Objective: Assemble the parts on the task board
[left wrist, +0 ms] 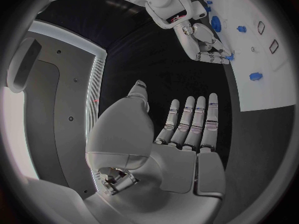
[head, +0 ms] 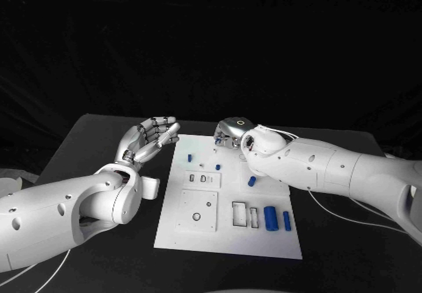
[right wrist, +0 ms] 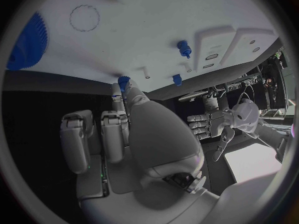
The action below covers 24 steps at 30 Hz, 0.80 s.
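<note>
Black cloth covers the table (head: 105,131), and the white task board (head: 230,238) lies at its middle. On the board lie blue parts: two cylinders (head: 271,218) near its right edge, a peg (head: 252,180) at mid-board, and a small upright pin (head: 190,157) toward the far left.

The right hand (head: 236,131) hangs over the board's far edge. In the right wrist view its fingers (right wrist: 115,129) curl inward, and a small blue gear (right wrist: 123,81) sits just at one fingertip; whether that gear is pinched or merely touched cannot be told.

The left hand (head: 151,141) stands beside the board's left edge, fingers partly curled, holding nothing; the left wrist view shows the same part-open hand.

Risk, as a judgement: if the gear is held only at a fingertip, it could slip or tilt as it is carried or seated, and drop off the far edge.

The head view gives most of the board's layout but hides a large blue gear behind the right arm; the right wrist view exposes it.
</note>
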Tool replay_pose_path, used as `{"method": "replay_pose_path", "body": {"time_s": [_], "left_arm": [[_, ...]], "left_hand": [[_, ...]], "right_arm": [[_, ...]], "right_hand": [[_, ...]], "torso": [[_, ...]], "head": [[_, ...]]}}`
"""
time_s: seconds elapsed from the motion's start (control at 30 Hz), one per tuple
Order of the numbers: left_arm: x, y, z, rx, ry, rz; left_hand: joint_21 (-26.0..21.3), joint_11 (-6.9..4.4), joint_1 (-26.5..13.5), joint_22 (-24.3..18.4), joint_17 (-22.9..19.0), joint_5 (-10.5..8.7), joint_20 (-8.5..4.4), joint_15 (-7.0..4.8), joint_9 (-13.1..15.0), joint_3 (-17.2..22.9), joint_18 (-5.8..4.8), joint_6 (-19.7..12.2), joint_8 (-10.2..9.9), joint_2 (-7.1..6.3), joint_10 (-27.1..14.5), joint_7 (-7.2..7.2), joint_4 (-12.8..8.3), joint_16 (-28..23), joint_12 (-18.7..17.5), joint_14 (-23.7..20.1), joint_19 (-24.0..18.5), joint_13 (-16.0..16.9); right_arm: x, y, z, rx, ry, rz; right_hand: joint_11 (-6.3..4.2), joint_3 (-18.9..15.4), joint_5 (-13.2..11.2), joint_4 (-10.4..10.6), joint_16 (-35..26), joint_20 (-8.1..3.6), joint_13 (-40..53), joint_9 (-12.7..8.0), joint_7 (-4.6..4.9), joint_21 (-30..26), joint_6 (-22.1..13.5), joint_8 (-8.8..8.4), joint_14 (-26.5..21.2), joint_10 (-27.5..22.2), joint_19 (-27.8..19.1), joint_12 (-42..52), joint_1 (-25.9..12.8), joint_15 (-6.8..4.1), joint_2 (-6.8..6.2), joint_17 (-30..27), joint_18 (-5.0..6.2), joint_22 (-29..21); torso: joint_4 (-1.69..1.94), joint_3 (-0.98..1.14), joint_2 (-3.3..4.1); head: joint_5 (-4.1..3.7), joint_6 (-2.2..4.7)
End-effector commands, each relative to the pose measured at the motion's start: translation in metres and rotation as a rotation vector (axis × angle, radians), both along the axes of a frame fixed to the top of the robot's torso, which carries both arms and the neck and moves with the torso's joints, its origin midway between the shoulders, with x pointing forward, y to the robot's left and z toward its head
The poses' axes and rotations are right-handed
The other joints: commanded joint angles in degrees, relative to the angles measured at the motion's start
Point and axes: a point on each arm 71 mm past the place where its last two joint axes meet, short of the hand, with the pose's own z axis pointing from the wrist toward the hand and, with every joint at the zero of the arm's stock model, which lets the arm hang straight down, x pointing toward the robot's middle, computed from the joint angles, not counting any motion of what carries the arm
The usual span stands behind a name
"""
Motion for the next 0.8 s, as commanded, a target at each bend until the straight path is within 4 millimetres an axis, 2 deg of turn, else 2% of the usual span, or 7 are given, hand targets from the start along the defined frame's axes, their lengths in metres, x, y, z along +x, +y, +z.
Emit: {"method": "replay_pose_path", "body": {"time_s": [0.03,0.13,0.27,0.37,0.47,0.53,0.8], "left_arm": [[0.0,-0.002,0.002,-0.001,-0.012,-0.011],[0.0,-0.002,0.002,-0.001,-0.012,-0.011],[0.001,-0.002,0.001,0.001,-0.012,-0.009],[0.003,-0.001,0.001,0.003,-0.013,-0.007],[0.005,-0.001,0.0,0.004,-0.013,-0.005],[0.006,-0.001,-0.001,0.006,-0.014,-0.004],[0.01,-0.001,-0.004,0.015,-0.012,0.003]], "left_hand": [[-0.08,-0.02,0.05,-0.08,-0.09,-0.15,-0.13,0.05,0.03,0.38,0.99,0.28,-0.39,0.51,0.13,6.58,0.05,-0.25,-0.38,-0.04,-0.39,-0.07],[-0.08,-0.02,0.05,-0.08,-0.09,-0.15,-0.13,0.05,0.03,0.38,0.99,0.28,-0.39,0.51,0.13,6.58,0.05,-0.25,-0.38,-0.04,-0.39,-0.07],[-0.08,-0.02,0.05,-0.08,-0.09,-0.15,-0.13,0.05,0.03,0.38,0.99,0.28,-0.39,0.51,0.13,6.58,0.05,-0.25,-0.38,-0.04,-0.39,-0.07],[-0.08,-0.02,0.05,-0.08,-0.09,-0.15,-0.13,0.05,0.03,0.38,0.99,0.28,-0.39,0.51,0.13,6.58,0.05,-0.25,-0.38,-0.04,-0.39,-0.07],[-0.06,-0.02,0.15,-0.1,-0.1,-0.08,-0.13,0.05,0.02,0.41,1.0,0.29,-0.48,0.71,0.17,6.58,0.04,-0.27,-0.4,0.0,-0.4,-0.08],[-0.06,-0.02,0.15,-0.1,-0.1,-0.08,-0.13,0.05,0.02,0.41,1.0,0.29,-0.48,0.71,0.17,6.58,0.04,-0.27,-0.4,0.0,-0.4,-0.08],[-0.06,-0.02,0.16,-0.1,-0.1,-0.06,-0.13,0.05,0.01,0.41,1.0,0.29,-0.49,0.74,0.16,6.58,0.04,-0.28,-0.41,0.0,-0.41,-0.08]], "right_arm": [[0.0,-0.002,-0.003,-0.025,0.011,-0.009],[0.0,-0.003,-0.003,-0.015,0.008,-0.016],[-0.001,-0.006,0.001,0.055,-0.015,-0.029],[-0.003,-0.012,0.007,0.15,-0.034,-0.041],[-0.007,-0.021,0.018,0.248,-0.042,-0.052],[-0.011,-0.03,0.029,0.304,-0.029,-0.063],[-0.028,-0.081,0.065,0.381,0.085,-0.12]], "right_hand": [[0.32,-0.22,0.04,0.71,0.24,0.45,-0.05,-0.42,0.17,0.26,-1.74,-0.53,5.97,-1.45,5.9,-0.03,-0.57,0.53,-1.08,15.07,-0.39,15.05],[1.85,-2.53,0.08,2.38,0.24,1.09,-0.07,-1.41,0.77,0.26,-9.07,-0.48,5.97,-5.1,5.9,-0.11,-3.6,1.61,-4.27,15.07,-0.39,15.05],[3.66,-5.12,-0.13,4.47,0.24,2.44,0.08,-1.87,1.22,0.26,-28.66,-1.18,5.97,-12.68,5.9,0.13,-7.95,3.14,-6.28,15.07,-0.39,15.05],[4.36,-5.07,-0.09,5.28,0.24,2.91,0.06,-2.07,2.62,0.26,-33.46,-1.4,5.97,-16.14,5.9,0.06,-8.94,3.24,-7.51,15.07,-0.39,15.05],[4.35,-4.05,-0.09,5.94,0.24,3.13,0.1,-1.91,3.89,0.26,-33.57,-1.2,5.97,-18.49,5.9,0.12,-9.06,3.08,-7.96,15.07,-0.39,15.05],[4.15,-3.6,-0.09,6.09,0.24,2.95,0.25,-1.46,4.34,0.26,-30.48,-0.55,5.97,-17.5,5.9,0.37,-8.96,2.73,-7.45,15.07,-0.39,15.05],[3.48,-3.49,-0.06,6.69,0.24,2.4,0.66,-0.49,3.69,0.26,-22.97,0.82,5.97,-14.44,5.9,1.3,-9.87,2.18,-5.9,15.07,-0.39,15.05]], "torso": [[0.08,0.01,-0.1],[0.1,0.03,-0.12],[-0.04,0.03,-0.12],[-0.15,0.07,-0.27],[-0.28,0.12,-0.52],[-0.4,0.16,-0.66],[-0.84,0.12,-1.4]], "head": [[-0.1,-0.11],[-0.1,-0.05],[-0.23,0.37],[-0.25,0.59],[-0.44,0.82],[-0.53,0.85],[-1.8,0.91]]}}
